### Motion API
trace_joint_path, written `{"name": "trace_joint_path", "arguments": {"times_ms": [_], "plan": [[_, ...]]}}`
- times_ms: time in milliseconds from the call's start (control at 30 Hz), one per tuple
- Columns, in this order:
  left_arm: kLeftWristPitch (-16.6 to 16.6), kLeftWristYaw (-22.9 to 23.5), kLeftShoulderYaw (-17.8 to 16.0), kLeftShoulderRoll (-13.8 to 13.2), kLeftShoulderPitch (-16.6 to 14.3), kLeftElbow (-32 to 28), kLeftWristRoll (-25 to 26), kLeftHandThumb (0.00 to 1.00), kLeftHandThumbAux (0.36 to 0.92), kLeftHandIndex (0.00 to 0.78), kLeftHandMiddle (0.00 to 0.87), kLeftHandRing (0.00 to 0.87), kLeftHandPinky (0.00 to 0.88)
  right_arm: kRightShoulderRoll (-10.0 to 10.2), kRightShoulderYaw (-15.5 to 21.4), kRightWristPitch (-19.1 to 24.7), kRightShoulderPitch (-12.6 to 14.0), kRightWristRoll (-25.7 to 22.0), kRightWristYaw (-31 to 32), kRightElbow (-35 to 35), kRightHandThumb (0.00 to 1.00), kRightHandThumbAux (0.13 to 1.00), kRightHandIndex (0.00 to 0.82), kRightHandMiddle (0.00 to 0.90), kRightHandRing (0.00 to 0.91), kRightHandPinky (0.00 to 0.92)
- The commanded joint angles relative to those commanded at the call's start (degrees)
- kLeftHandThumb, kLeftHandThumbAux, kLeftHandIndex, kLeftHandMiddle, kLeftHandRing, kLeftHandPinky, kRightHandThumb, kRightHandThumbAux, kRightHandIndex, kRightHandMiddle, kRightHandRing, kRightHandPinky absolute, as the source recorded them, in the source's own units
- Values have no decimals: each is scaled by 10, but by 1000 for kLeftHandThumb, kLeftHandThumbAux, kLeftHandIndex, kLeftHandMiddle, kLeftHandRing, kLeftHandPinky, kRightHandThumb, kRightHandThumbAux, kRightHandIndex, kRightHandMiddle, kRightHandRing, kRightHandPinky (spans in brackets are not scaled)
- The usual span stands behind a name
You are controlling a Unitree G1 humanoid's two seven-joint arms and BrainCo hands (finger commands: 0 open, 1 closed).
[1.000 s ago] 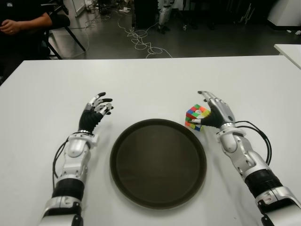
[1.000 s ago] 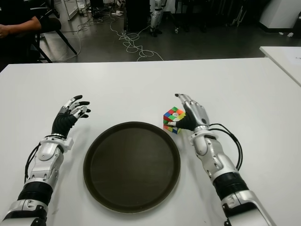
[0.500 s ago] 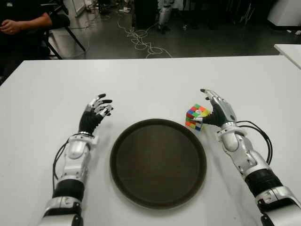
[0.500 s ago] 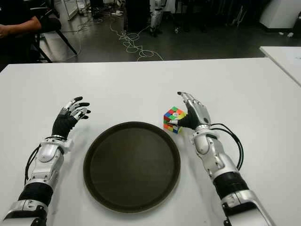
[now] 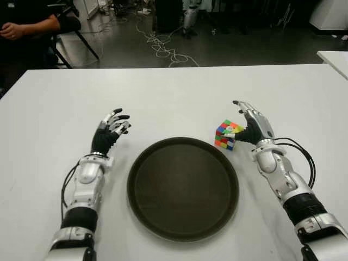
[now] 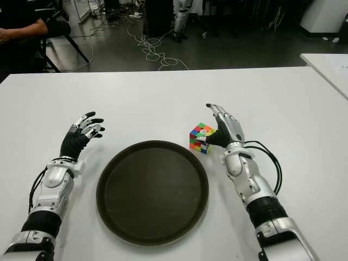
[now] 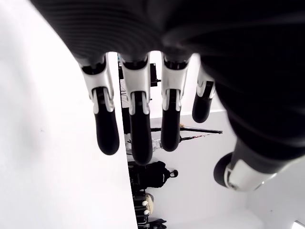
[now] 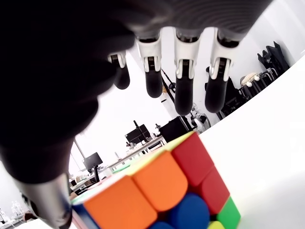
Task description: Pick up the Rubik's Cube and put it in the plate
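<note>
A round dark brown plate (image 5: pixel 182 234) sits nearest the robot on the white table (image 5: pixel 179 92), and it is empty. At about one o'clock from the plate's centre, just beyond its rim, the multicoloured Rubik's Cube (image 5: pixel 227 134) stands on the table. The right hand (image 5: pixel 253 126) is against the cube's right side, fingers extended above it and not closed; the thumb may touch it, but contact is unclear. At ten o'clock, the left hand (image 5: pixel 110 132) shows idle, fingers apart, holding nothing. Grasping, lifting and placing appear to remain.
</note>
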State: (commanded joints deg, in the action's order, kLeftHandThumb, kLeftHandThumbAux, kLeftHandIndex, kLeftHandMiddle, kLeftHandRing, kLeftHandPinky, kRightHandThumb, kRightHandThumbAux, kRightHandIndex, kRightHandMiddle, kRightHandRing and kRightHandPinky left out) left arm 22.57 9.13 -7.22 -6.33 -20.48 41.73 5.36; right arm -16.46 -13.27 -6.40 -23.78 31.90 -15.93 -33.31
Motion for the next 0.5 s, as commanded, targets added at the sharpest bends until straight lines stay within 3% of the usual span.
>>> {"name": "trace_joint_path", "arguments": {"times_ms": [500], "plan": [[-3, -11, 6, -3, 2, -3, -12, 631, 633, 168, 289, 329, 354, -1, 1, -4, 3, -4, 4, 2, 0, 751, 98, 154, 211, 267]]}}
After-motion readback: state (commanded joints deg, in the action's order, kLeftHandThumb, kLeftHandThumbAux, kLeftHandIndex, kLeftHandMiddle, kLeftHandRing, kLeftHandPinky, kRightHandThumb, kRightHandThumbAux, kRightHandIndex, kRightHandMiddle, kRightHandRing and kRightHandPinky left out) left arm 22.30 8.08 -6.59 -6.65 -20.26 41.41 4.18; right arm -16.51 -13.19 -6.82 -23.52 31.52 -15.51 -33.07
